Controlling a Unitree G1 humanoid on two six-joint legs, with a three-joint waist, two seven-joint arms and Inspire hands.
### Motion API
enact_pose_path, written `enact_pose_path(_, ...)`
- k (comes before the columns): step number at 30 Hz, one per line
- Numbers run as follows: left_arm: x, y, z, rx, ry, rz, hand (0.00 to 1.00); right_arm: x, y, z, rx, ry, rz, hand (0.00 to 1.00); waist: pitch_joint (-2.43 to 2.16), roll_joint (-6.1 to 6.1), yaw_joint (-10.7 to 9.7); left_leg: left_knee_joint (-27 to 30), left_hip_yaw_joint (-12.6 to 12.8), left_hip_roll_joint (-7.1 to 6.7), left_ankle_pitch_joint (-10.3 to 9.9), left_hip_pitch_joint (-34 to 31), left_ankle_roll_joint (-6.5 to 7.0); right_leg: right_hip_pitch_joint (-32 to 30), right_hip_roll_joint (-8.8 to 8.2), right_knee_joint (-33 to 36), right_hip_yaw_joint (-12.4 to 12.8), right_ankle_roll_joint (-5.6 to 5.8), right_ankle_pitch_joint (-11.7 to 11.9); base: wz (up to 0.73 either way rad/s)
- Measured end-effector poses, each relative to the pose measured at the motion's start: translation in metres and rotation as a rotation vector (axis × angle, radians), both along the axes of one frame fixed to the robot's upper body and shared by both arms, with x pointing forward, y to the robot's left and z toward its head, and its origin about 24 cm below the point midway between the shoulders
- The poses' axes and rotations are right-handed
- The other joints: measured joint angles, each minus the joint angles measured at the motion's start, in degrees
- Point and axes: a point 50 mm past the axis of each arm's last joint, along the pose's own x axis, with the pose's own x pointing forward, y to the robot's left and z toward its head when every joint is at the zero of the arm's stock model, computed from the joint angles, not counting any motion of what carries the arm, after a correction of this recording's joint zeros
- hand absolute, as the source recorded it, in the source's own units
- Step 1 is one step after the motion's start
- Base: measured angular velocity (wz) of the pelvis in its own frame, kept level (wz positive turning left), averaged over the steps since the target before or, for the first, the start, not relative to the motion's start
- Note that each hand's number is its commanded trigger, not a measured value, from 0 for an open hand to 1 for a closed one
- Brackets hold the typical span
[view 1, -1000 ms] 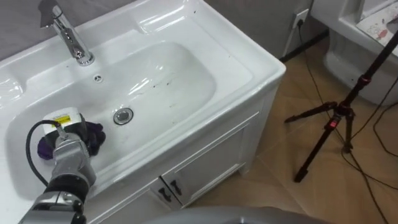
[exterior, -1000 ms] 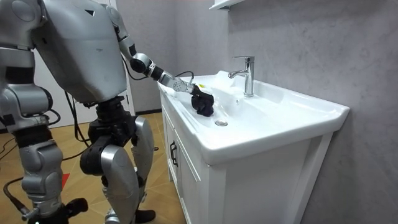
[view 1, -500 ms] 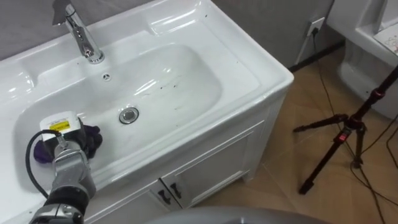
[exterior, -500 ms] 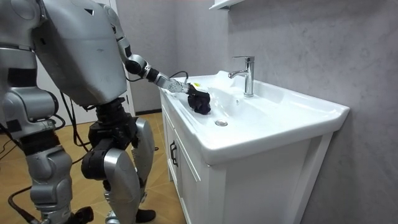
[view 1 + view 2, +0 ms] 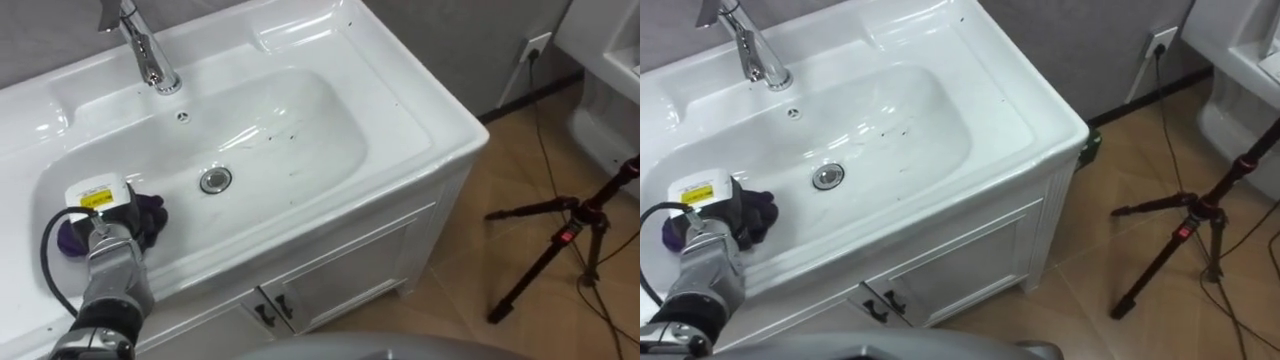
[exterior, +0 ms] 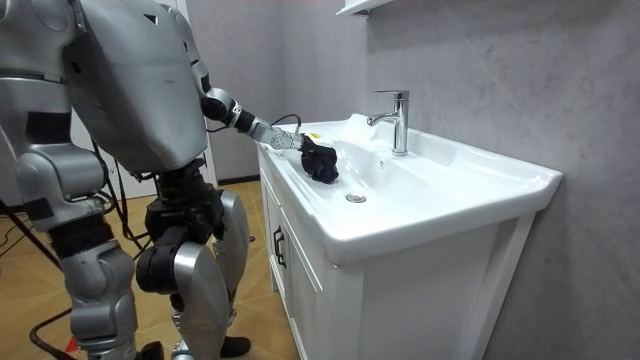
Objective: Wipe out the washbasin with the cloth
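1. I see the left hand [image 5: 103, 205] at 8 o'clock in the basin [image 5: 300, 125], clenched round a dark purple cloth [image 5: 152, 215].
2. The cloth lies against the basin's slope, with the drain [image 5: 215, 180] near, at its 2 o'clock.
3. The faucet [image 5: 150, 55] stands at 11 o'clock on the far rim.

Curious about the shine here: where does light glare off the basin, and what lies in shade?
Left eye view: white glare streaks on the basin near the drain. Room view: the faucet gleams; the cabinet below looks shaded.
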Motion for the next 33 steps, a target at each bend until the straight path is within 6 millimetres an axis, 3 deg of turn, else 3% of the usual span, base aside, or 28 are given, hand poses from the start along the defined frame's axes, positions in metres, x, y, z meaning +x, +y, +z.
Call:
enact_pose_path(7, 0.001, 0.002, 0.001, -0.136, -0.135, 0.105, 1.00, 0.015, -0.001, 0.001, -0.042, -0.084, 0.040, 0.00, 0.01, 0.03, 0.3, -0.3, -0.6, -0.09, 0.0, -0.7, 0.00, 0.1, -0.19, -0.6, -1.6, 0.03, -0.1, 0.12)
enact_pose_path(11, 0.002, 0.005, 0.003, -0.209, -0.192, 0.145, 1.00, 0.017, 0.000, 0.001, -0.046, -0.106, 0.048, 0.00, 0.06, 0.10, 0.3, -0.3, -0.6, -0.14, 0.0, -1.2, 0.00, 0.1, -0.31, -0.9, -2.5, 0.04, -0.1, 0.13)
enact_pose_path(15, 0.004, 0.004, 0.004, -0.256, -0.224, 0.158, 1.00, 0.019, -0.001, 0.002, -0.045, -0.138, 0.050, 0.00, 0.39, 0.64, 0.5, -0.3, -0.6, -0.17, 0.0, -1.7, 0.00, -0.2, -0.38, -1.0, -2.9, 0.08, -0.2, 0.05)
enact_pose_path(28, 0.017, 0.004, 0.019, -0.360, -0.353, 0.201, 1.00, 0.020, -0.001, 0.002, -0.009, -0.179, -0.047, 0.00, 0.55, 1.25, 1.8, 0.1, -1.6, -0.41, 0.0, -4.3, 0.00, -2.1, -0.60, -1.5, -4.5, 0.11, -0.2, 0.06)
enact_pose_path(31, 0.020, 0.006, 0.025, -0.376, -0.388, 0.209, 1.00, 0.019, -0.002, 0.002, -0.010, -0.183, -0.053, 0.00, 0.26, 1.82, 2.5, 0.2, -1.6, -0.41, 0.0, -4.9, 0.00, -2.8, -0.63, -1.3, -4.6, 0.11, -0.2, 0.00)
enact_pose_path(33, 0.024, 0.010, 0.033, -0.374, -0.435, 0.218, 1.00, 0.018, -0.005, 0.003, -0.016, -0.185, -0.059, 0.00, 0.78, 1.94, 3.1, 0.2, -2.1, -0.40, 0.0, -5.3, 0.00, -3.2, -0.63, -1.0, -5.0, 0.11, -0.2, 0.07)
